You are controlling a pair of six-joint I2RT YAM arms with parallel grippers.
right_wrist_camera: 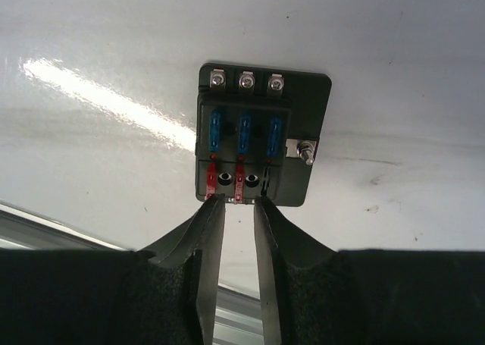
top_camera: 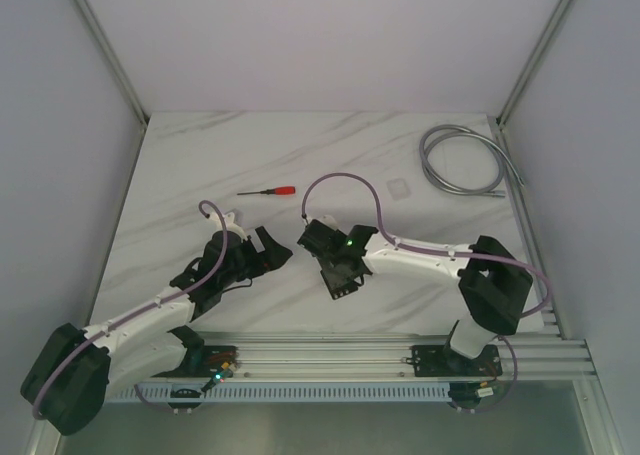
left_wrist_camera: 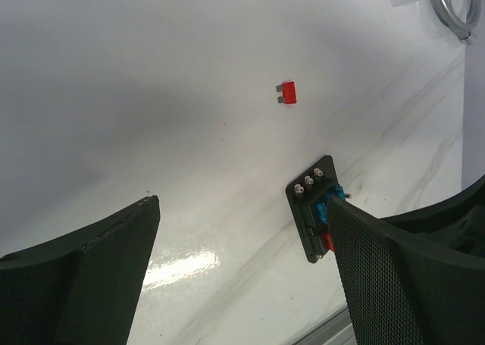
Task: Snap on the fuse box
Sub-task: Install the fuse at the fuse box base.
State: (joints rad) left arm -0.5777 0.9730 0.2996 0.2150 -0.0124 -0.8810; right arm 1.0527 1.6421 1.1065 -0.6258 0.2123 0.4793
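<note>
The right end effector (right_wrist_camera: 236, 202) has its two fingers a little way apart. The gap is narrow and it holds nothing. Right at its tips is the small flat black plastic fuse box (right_wrist_camera: 261, 136), lying on the white marble-look bench (top_camera: 200, 165). The tips stand at the near edge of the box, one on each side of a tiny red fuse (right_wrist_camera: 239, 184) plugged in there. Three blue fuses (right_wrist_camera: 244, 133) sit in a row just past it. One slot beside the red ones looks empty.

The left end effector (left_wrist_camera: 242, 208) is spread wide and holds nothing. The fuse box is just beside one of its fingers, not between them.

Farther out from the left end effector, a loose red fuse (left_wrist_camera: 287, 92) lies on the bench. Well beyond both arms are a red-handled screwdriver (top_camera: 270, 191), a small clear square lid (top_camera: 398, 187) and a coiled grey cable (top_camera: 465, 160).

Here is what could go wrong. Nothing pins the box down, and the bench looks smooth. If the right fingers push on the box, it may slide or turn. The tips are so close to the red fuse that a small bump could knock it crooked. The lid is far off, so an arm reaching for it might knock the box.
</note>
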